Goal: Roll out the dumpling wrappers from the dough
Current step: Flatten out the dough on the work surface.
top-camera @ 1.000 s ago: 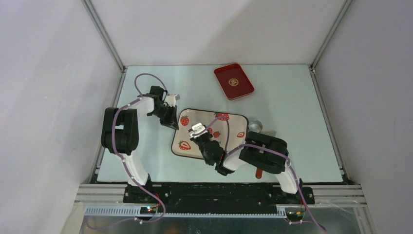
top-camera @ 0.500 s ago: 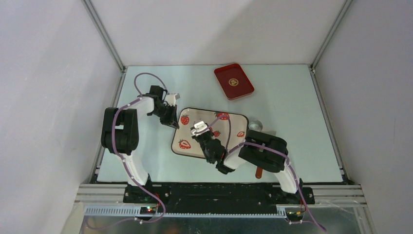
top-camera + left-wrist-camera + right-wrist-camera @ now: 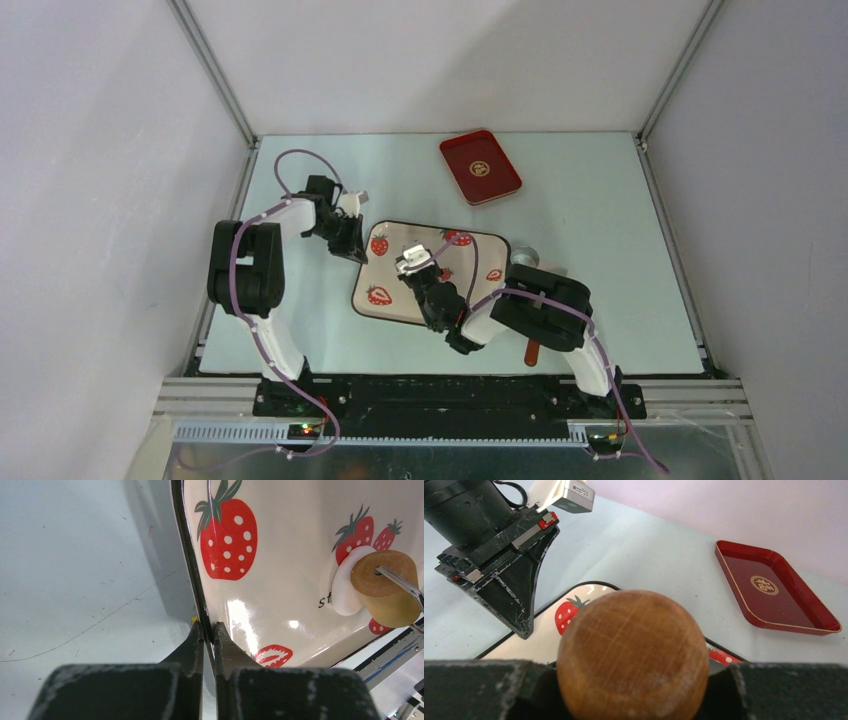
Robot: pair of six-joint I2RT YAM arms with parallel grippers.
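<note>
On the tray (image 3: 186, 550) rim, L gripper (image 3: 209, 635) is pinched tight. R gripper (image 3: 634, 680) holds the roller (image 3: 385, 587) over the dough (image 3: 344, 587); I'd roll light + even.

The cream tray (image 3: 280, 545) is showing red strawberries; on it, the wrapper (image 3: 342, 590) is looking white, the roller (image 3: 387, 592) tan.
</note>
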